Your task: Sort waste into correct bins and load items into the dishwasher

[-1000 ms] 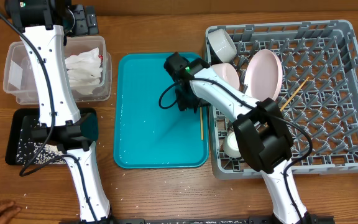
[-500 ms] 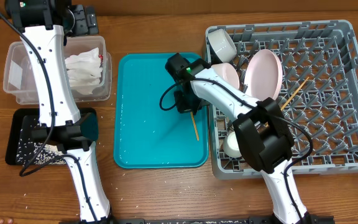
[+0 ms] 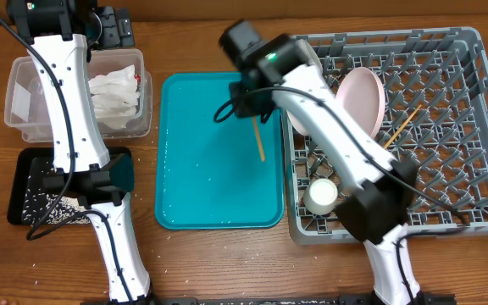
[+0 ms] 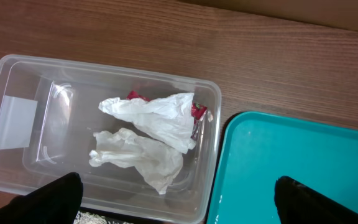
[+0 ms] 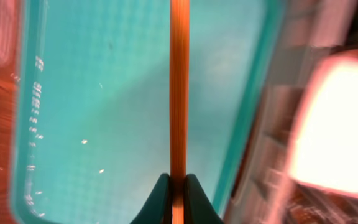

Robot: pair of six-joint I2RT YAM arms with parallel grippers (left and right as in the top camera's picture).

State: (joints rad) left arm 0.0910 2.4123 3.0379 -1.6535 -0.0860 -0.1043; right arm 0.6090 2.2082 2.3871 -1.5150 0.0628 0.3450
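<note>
My right gripper (image 3: 251, 108) (image 5: 178, 186) is shut on a thin wooden chopstick (image 3: 258, 141) (image 5: 178, 93) and holds it in the air over the teal tray (image 3: 202, 182), near that tray's right side. A second chopstick (image 3: 401, 127) lies slanted in the grey dishwasher rack (image 3: 379, 38), beside a pink plate (image 3: 361, 97) and a small white cup (image 3: 320, 196). My left gripper (image 3: 113, 30) (image 4: 176, 202) stands open above the clear bin (image 3: 24, 110) (image 4: 36, 180), which holds crumpled white napkins (image 3: 113, 91) (image 4: 157, 121) with some red wrapping. Rice grains dot the black bin (image 3: 36, 203).
The teal tray (image 4: 291, 168) lies between the clear bin and the rack, wet with a few specks. The left arm's white links cross over the clear bin and the black tray. A few grains lie on the wooden table (image 3: 193, 42) at the front left.
My right gripper has shut on the chopstick that lay at the tray's right edge and has lifted it up and toward the far side. The left arm has not moved.
</note>
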